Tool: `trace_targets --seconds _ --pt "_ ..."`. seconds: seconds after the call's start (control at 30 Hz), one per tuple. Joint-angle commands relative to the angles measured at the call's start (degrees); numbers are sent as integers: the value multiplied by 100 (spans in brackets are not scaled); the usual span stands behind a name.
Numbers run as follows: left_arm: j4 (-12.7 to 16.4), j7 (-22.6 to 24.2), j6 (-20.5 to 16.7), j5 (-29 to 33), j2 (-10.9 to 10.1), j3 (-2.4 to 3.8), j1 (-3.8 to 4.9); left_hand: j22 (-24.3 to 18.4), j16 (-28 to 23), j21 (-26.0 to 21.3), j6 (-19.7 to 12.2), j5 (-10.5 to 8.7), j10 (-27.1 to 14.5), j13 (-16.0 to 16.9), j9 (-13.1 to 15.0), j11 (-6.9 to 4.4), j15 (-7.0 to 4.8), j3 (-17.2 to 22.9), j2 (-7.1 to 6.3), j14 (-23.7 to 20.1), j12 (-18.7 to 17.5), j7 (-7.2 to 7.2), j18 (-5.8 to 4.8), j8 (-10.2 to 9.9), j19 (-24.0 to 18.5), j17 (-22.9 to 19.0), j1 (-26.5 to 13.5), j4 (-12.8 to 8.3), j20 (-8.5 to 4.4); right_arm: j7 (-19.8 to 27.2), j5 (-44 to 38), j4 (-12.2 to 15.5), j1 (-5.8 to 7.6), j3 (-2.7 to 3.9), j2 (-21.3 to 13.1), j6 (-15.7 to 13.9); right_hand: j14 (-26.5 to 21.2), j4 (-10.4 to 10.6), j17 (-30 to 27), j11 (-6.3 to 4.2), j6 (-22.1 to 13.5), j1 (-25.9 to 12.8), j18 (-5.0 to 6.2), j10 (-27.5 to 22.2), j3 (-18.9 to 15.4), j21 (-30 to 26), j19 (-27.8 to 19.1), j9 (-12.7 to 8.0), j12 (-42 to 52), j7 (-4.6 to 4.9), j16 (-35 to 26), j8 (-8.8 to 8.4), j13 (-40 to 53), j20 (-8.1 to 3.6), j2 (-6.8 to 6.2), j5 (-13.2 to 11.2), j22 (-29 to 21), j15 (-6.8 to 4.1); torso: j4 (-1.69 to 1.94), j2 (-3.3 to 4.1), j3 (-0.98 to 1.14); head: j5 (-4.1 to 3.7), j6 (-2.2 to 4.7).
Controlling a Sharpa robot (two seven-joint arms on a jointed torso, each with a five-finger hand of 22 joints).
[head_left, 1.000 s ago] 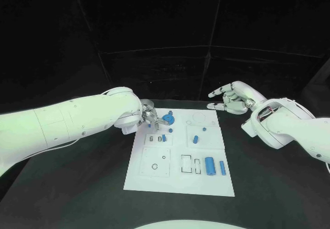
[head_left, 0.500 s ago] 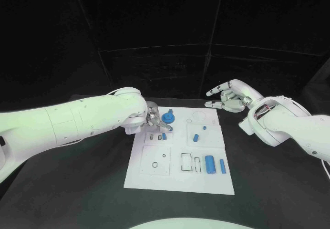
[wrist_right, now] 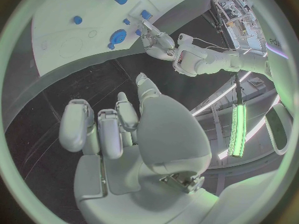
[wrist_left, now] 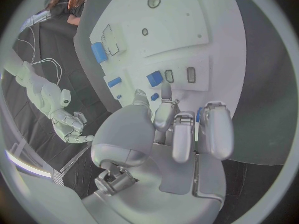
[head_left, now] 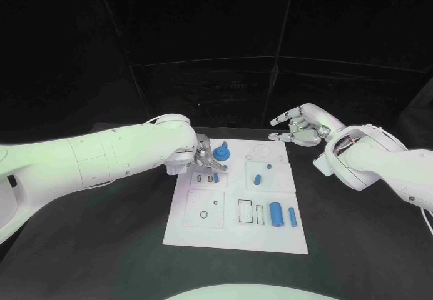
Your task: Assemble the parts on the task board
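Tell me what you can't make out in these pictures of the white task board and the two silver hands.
- Head view: the left hand covers the board's far left corner, so whether it holds a small blue part cannot be told.
- Left wrist view: the hand's own fingers hide a blue piece behind them.
- Head view: the outlined slots are too small to read as filled or empty.
- Right wrist view: the right hand hangs over bare black table, holding nothing.

Left hand point(head_left: 206, 159) crowds the task board point(head_left: 234, 237) at its ten o'clock corner, just left of the round blue part point(head_left: 223, 154) there. Right hand point(head_left: 300, 128) hangs off the board at two o'clock. Blue cylinders point(head_left: 275, 217) stand at four o'clock; the seven o'clock quarter lies flat and passable.
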Motion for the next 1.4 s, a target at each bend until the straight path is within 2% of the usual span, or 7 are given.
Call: trace_targets --seconds 0.03,0.2,0.47,1.03,1.1,1.2,1.4 --pt "-32 -50 188 -23 35 -3 4 9 17 35 -50 -10 40 6 18 -5 -27 -12 57 606 19 8 -67 34 115 1507 3 -17 -15 -5 15 -7 13 3 19 60 349 16 484 9 -26 55 27 -28 -38 -22 -31 1 -19 -12 -15 41 -6 -18 20 38 -6 5 -4 4 1 12 -8" --pt "-68 -64 305 -18 76 -16 0 29 17 48 -83 -9 38 20 73 -2 -24 11 86 606 25 11 -69 61 110 1507 75 -68 -12 -9 15 -20 13 3 33 72 350 27 484 8 -27 61 27 -25 -47 -24 -30 1 -17 -13 -17 50 -5 -19 30 67 -7 4 -2 3 6 26 -16" --pt "-115 -77 407 -16 138 -48 -11 68 17 74 -135 -8 33 37 149 4 -18 74 135 606 28 18 -73 90 105 1507 184 -158 -5 -13 15 -41 13 3 60 88 351 40 484 5 -28 80 26 -25 -64 -26 -27 2 -20 -16 -20 65 -11 -21 42 121 -7 1 -5 8 -2 17 -16" --pt "-140 -80 357 17 181 -61 -25 109 17 99 -190 -8 39 75 265 8 -13 214 215 606 45 21 -74 136 93 1507 357 -331 3 -7 42 -85 12 3 110 125 351 50 481 5 -26 86 26 -21 -73 -28 -27 2 -15 -17 -22 73 -8 -22 49 146 -9 0 -2 3 2 41 -50" --pt "-130 -78 337 38 177 -61 -26 117 17 103 -207 -6 40 84 301 5 -15 317 274 606 47 19 -74 149 89 1507 475 -430 2 -7 44 -90 12 3 113 131 351 50 481 5 -26 86 26 -21 -73 -28 -27 2 -15 -17 -22 73 -8 -22 49 146 -9 0 -1 3 1 34 -55" --pt "-115 -75 311 88 172 -61 -28 124 17 106 -246 -1 41 99 340 -27 -35 588 405 606 50 -16 -72 157 84 1507 860 -715 -6 -7 47 -100 12 3 118 138 351 50 481 5 -26 86 26 -21 -73 -28 -27 2 -15 -17 -22 73 -8 -22 49 146 -9 0 -1 7 1 34 -63" --pt "-82 -66 258 209 156 -61 -31 128 17 104 -358 3 3 91 375 -76 -83 1124 535 606 5 -64 -68 109 71 1507 1492 -1267 -46 -4 48 -118 12 3 133 147 352 58 483 3 -22 91 26 -17 -80 -28 -25 4 -11 -19 -23 83 -5 -23 59 168 -7 -1 -2 6 1 28 -74"
